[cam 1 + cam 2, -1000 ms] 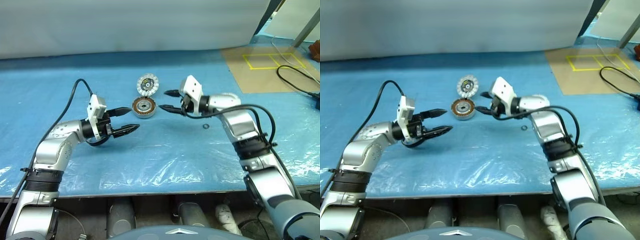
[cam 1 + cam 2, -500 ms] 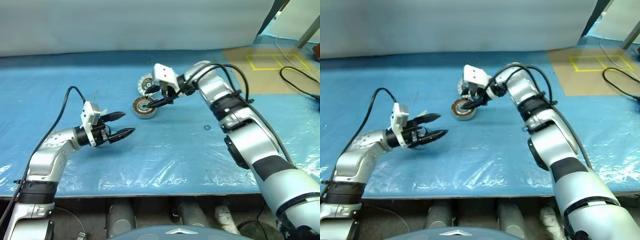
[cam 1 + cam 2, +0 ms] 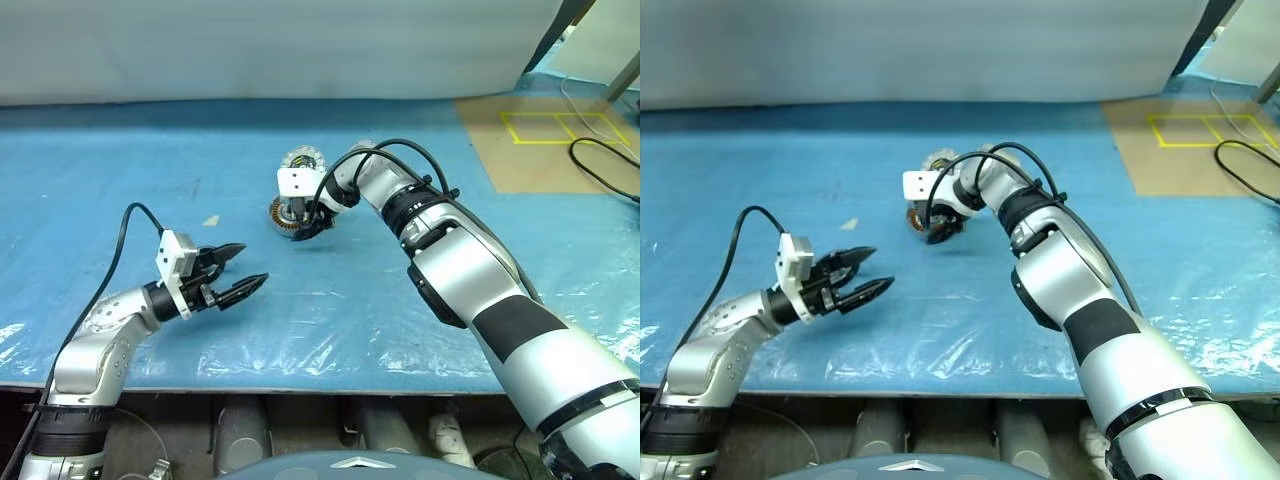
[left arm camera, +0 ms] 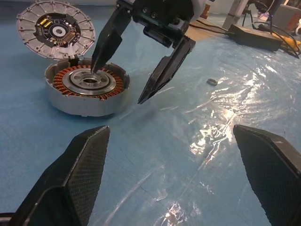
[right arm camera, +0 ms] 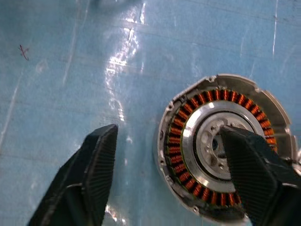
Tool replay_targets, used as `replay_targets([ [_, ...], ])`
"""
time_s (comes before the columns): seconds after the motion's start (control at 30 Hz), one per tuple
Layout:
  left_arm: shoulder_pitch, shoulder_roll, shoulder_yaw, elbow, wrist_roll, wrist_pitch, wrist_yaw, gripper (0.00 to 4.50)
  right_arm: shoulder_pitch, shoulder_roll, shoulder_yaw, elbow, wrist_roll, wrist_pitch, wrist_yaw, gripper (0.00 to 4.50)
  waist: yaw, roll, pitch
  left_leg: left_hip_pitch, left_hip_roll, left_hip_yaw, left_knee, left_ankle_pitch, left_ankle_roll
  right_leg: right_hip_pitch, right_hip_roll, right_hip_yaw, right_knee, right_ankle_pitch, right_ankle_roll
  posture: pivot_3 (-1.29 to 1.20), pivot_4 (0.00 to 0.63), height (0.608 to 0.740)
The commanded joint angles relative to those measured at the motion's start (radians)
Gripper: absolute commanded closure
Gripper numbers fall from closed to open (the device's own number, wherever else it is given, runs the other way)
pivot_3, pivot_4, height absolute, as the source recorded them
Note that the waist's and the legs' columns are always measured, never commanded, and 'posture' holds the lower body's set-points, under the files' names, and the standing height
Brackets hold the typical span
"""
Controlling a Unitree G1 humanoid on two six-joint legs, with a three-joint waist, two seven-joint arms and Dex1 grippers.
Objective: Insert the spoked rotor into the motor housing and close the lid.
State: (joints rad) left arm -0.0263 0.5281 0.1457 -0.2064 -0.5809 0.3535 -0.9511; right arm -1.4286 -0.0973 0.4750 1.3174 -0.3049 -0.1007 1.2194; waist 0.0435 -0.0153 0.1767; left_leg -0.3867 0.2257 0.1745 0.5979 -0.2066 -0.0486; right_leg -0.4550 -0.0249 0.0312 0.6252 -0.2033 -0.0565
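The right gripper [image 4: 124, 77], jaws apart and empty, is above the edge of the open motor housing [image 4: 87, 87], whose hinged lid [image 4: 55, 29] is awaiting closing, while the left gripper [image 3: 240, 268], jaws apart, is idling nearer left.

Glossy crinkled plastic sheet [image 4: 244, 94]; copper-wound metal motor housing [image 4: 87, 87].

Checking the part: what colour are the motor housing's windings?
Orange-copper windings around the silver hub, best in the right wrist view.
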Motion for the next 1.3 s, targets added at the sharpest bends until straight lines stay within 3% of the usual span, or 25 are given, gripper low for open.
replay_targets([
  [0.03,0.020,0.001,0.026,-0.047,-0.030,-0.012,0.000,0.05,-0.038,0.002,-0.006,-0.003,-0.034,-0.029,-0.024,0.03,-0.003,0.000,0.000,0.000,0.000,0.000,0.000,0.000,0.000,0.000,0.000,0.000,0.000,0.000,0.000,0.00,0.150,0.740],
  [0.5,0.034,-0.023,0.003,-0.067,-0.024,-0.014,0.021,0.05,-0.009,0.038,-0.012,0.020,-0.107,0.000,-0.113,0.03,-0.001,0.000,0.000,0.001,0.000,0.000,0.000,0.000,0.000,0.000,0.000,0.000,0.001,0.000,0.000,0.00,0.150,0.740],
  [0.83,0.031,-0.033,-0.005,-0.068,-0.023,-0.013,0.028,0.05,0.021,0.050,-0.007,0.021,-0.136,-0.009,-0.077,0.03,-0.002,0.000,0.000,0.001,0.000,0.000,0.000,0.000,0.000,0.000,0.000,0.000,0.002,0.000,0.000,0.00,0.150,0.740],
  [1.3,0.078,-0.068,-0.040,-0.110,-0.009,-0.023,0.065,0.05,0.055,0.057,0.026,0.034,-0.199,0.004,-0.136,0.03,0.000,0.001,0.000,0.004,0.000,0.000,0.000,0.000,0.001,0.002,0.000,0.000,0.004,0.000,0.000,0.00,0.150,0.740],
])
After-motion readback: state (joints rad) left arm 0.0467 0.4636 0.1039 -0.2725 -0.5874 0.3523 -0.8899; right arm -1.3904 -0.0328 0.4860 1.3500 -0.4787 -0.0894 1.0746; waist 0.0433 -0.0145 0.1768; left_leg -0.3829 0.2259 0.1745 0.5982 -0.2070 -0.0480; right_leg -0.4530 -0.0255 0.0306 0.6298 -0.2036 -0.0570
